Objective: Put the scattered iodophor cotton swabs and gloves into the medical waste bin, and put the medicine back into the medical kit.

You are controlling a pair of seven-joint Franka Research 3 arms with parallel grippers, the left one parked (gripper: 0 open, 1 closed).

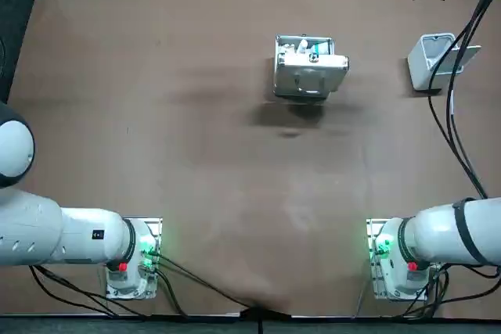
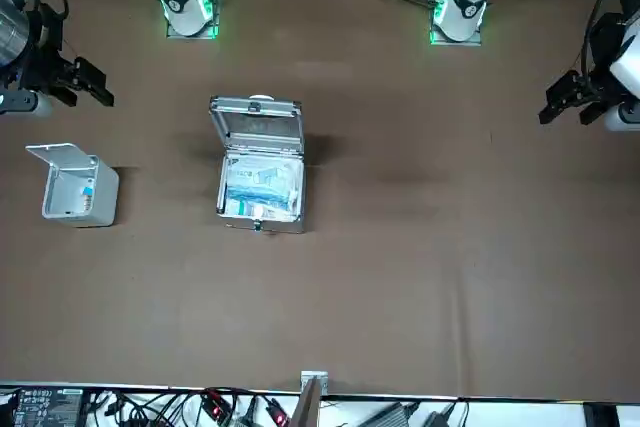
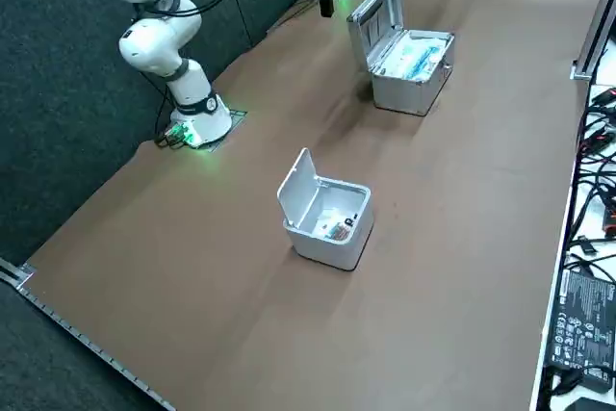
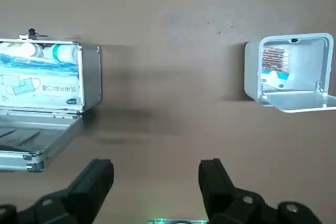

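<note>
The right claw [image 4: 156,169] hangs wide open and empty above the table [image 4: 168,3]. The open medical kit [image 4: 44,85] and the open waste bin [image 4: 291,72] stand apart from it, one on either side.

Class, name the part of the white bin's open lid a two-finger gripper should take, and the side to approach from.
Probably the lid's free top edge, from above: it stands nearly upright as a thin plate over the bin, so jaws can straddle it. The right gripper, open, hangs above the table.
</note>
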